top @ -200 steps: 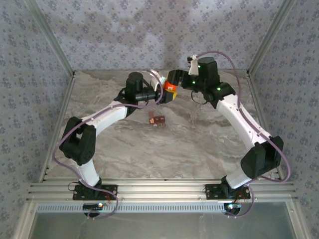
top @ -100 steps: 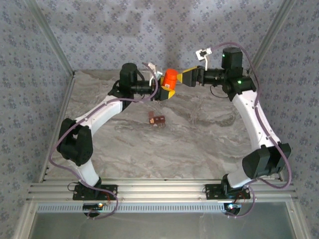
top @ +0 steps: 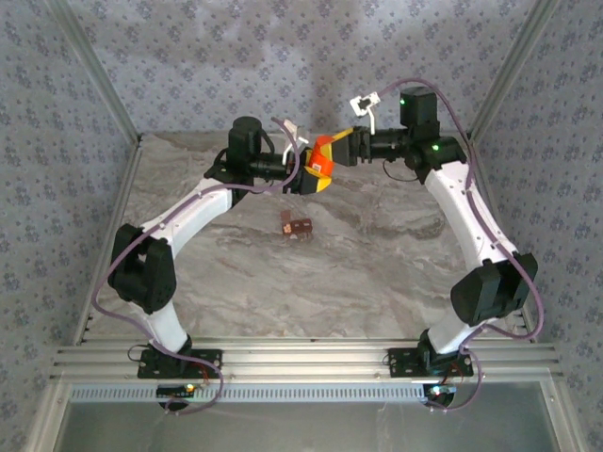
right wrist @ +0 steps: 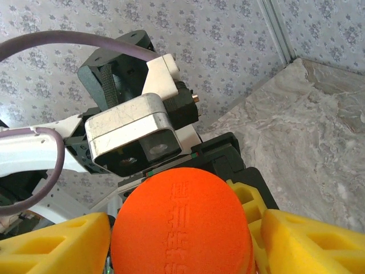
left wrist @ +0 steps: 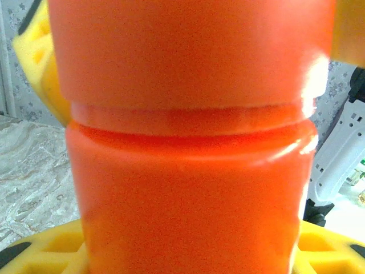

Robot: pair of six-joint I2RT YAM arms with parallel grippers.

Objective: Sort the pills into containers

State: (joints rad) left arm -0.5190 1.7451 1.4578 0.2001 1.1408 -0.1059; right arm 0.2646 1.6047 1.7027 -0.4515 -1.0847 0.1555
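Both grippers meet above the table's [top: 396, 273] far edge near the back wall [top: 283, 56], left gripper [top: 316, 172] clamped on an orange bottle [left wrist: 188, 188], right gripper [top: 336, 149] flanking its cap [right wrist: 182, 222], grip unclear, while the small reddish-brown containers [top: 296, 226] lie mid-table with bare marble all around.

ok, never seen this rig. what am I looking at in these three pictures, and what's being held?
Two white robot arms are bolted at the near edge of a marble-patterned table. The wide picture comes from a fixed camera above and behind them. The two close-ups come from a camera on each wrist, looking past that arm's own yellow fingers. The left arm's fingers hold an orange bottle near the back of the table. The right arm's fingers sit on either side of its cap; whether they actually grip it is unclear. On the table lies a small reddish-brown strip of containers, apart from both arms.
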